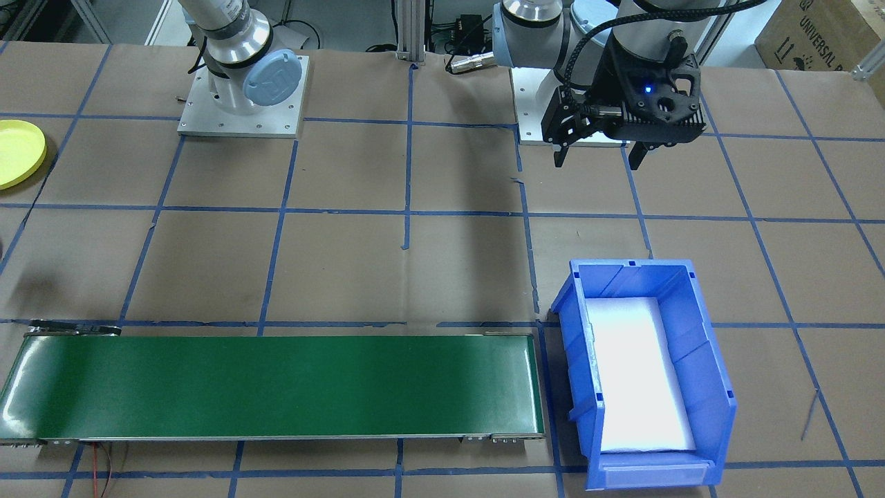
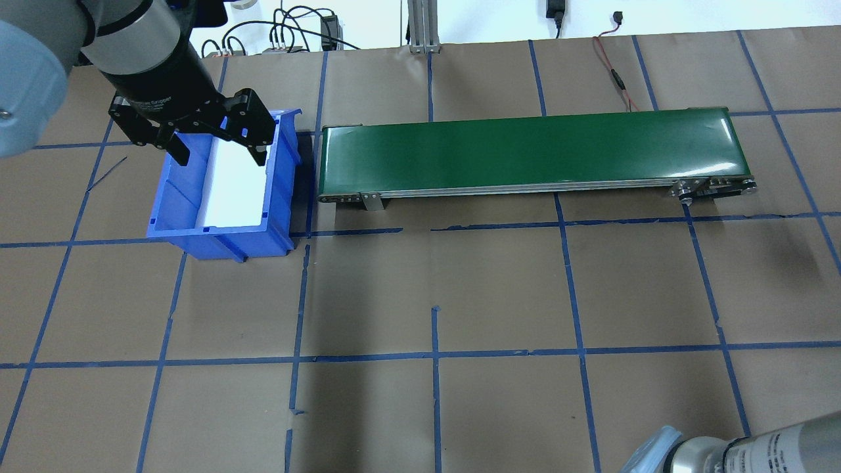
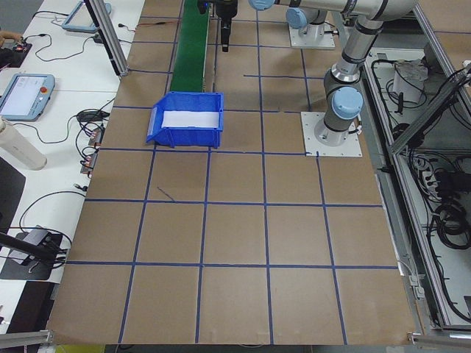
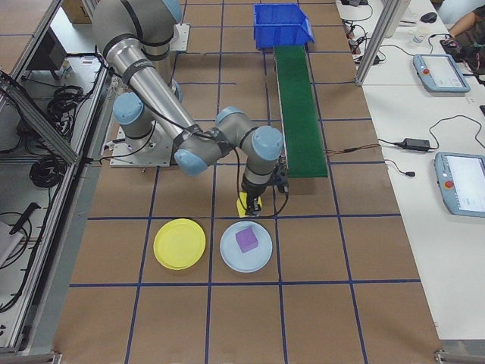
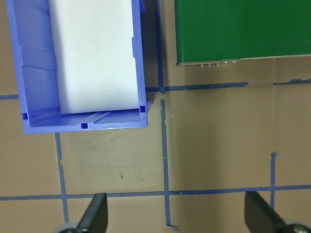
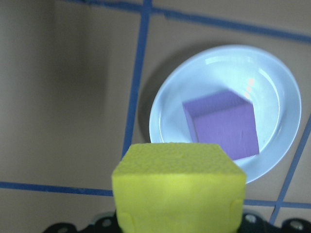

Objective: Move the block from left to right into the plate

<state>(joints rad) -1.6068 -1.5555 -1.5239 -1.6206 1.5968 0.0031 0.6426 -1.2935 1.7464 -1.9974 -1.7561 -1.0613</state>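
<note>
Your yellow block (image 6: 178, 187) sits upright in the right gripper (image 4: 251, 206), fingers closed on it, no long axis evident, above the brown paper table (image 2: 499, 289) with blue tape grid. Just beyond lie the pale blue plate (image 4: 246, 247) holding a purple block (image 4: 245, 240) and the yellow plate (image 4: 179, 243) beside it. The left gripper (image 2: 217, 150) hangs wide over bare table beside the blue bin (image 2: 223, 226), next to the green conveyor (image 2: 525, 148).

A blue bin (image 1: 650, 370) sits at one end of the green conveyor (image 1: 276, 387).
</note>
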